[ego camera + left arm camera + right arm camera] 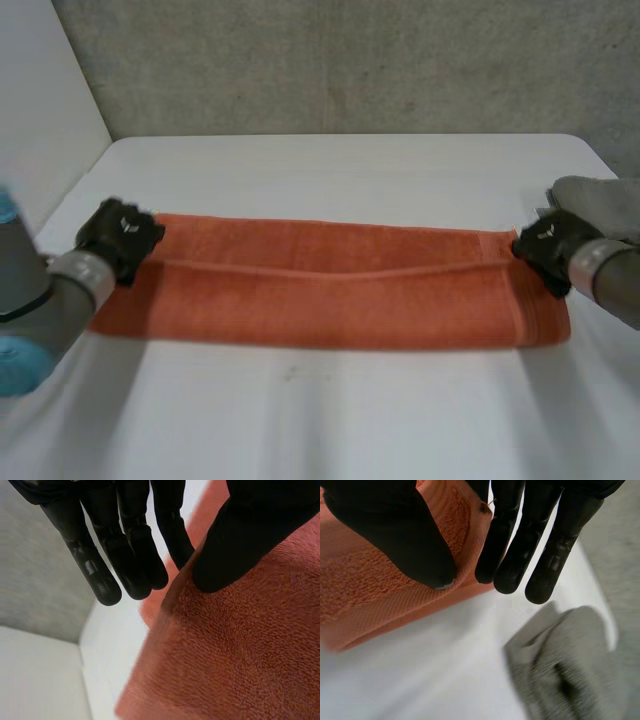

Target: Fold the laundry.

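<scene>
An orange towel (330,290) lies across the white table (340,170) as a long band, folded lengthwise, with its upper layer's edge running along the middle. My left hand (120,238) is at the towel's far left corner. In the left wrist view its thumb (240,545) presses on the towel (240,655), and the straight fingers (125,555) reach past the edge, pinching the cloth. My right hand (545,248) is at the far right corner. There its thumb (395,530) sits on the towel (365,590) against the fingers (540,540), with the corner between them.
A grey cloth (595,200) lies bunched at the table's right edge, just behind my right hand, and shows beyond the fingertips as the grey cloth (570,670) in the right wrist view. A wall stands behind the table.
</scene>
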Robot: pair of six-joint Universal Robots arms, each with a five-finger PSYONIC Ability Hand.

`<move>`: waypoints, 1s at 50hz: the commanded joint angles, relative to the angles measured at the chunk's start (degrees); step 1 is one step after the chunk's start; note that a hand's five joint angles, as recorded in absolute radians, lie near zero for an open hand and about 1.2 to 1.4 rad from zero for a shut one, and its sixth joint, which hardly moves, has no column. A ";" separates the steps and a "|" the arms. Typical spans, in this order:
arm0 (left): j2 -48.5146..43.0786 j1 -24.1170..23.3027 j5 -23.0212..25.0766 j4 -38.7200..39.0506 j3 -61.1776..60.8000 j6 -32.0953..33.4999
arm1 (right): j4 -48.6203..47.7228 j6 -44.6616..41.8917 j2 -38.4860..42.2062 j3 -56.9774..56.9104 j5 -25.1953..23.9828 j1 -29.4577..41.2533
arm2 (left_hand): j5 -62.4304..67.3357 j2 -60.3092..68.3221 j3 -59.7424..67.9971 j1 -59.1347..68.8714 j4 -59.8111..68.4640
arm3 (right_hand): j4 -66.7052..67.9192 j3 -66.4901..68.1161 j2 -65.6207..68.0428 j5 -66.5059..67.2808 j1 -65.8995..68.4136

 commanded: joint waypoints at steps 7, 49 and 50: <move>-26.12 -5.20 -4.62 11.03 32.15 0.12 | -15.41 0.39 17.13 -17.88 6.70 3.68 | 14.32 11.52 11.70 14.53 11.31 | 11.71 12.43 12.49 12.62 23.84; -2.77 -8.54 -4.53 10.86 0.11 -23.87 | -14.88 22.01 -4.40 15.33 -9.11 -7.22 | -55.63 -58.43 -58.25 -55.42 -58.64 | -50.15 -49.44 -49.38 -49.24 -38.02; -2.68 -8.54 -4.36 10.86 -0.16 -24.14 | -16.36 22.10 -3.78 16.03 -9.99 -7.83 | -55.68 -58.48 -58.30 -55.47 -58.69 | -44.80 -44.09 -44.03 -43.89 -32.67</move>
